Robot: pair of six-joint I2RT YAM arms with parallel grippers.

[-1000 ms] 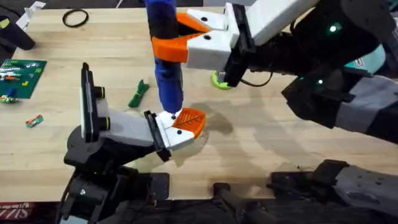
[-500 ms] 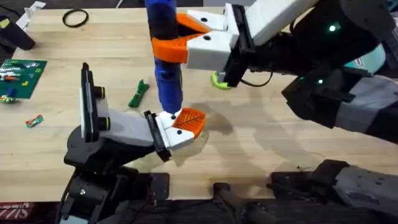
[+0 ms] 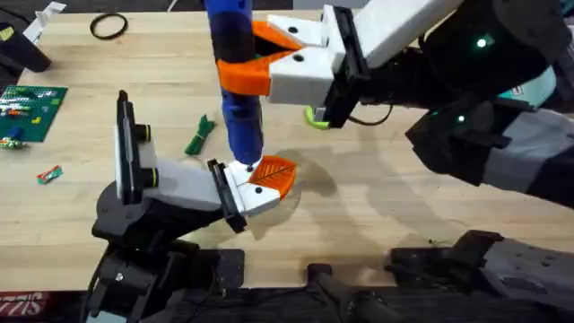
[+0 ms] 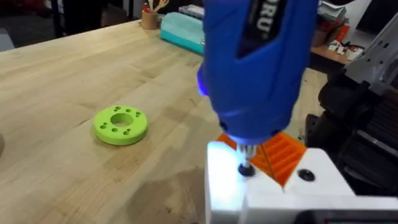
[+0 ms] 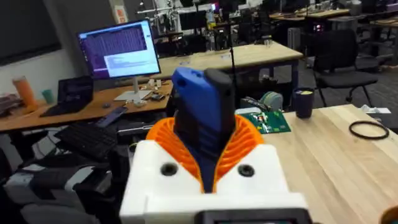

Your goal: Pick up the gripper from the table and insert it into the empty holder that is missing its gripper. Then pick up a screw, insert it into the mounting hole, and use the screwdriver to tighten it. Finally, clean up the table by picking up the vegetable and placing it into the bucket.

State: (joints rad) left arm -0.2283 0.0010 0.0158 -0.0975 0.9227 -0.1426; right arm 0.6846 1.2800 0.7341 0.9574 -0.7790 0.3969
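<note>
The blue screwdriver (image 3: 244, 126) stands nearly upright, and my right gripper (image 3: 238, 58), white with orange pads, is shut on its upper part. Its tip (image 4: 245, 152) presses on a screw (image 4: 247, 168) in the white end block of the holder (image 3: 184, 187). The holder is on the end of my black left arm at the lower left. The orange ribbed gripper (image 3: 276, 172) sits mounted on that block, right beside the tip. A green vegetable (image 3: 199, 135) lies on the table left of the screwdriver. The bucket, a dark cup, stands at the back left of the table.
A lime-green ring (image 4: 120, 124) lies behind the screwdriver, partly under the right arm. A green board with small parts (image 3: 31, 108) and a small wrapped item (image 3: 49, 174) sit at the left edge. A black ring (image 3: 108, 27) lies at the back left.
The screwdriver's upper end has tipped slightly to the left in the right gripper. Its tip stays on the holder's end block.
</note>
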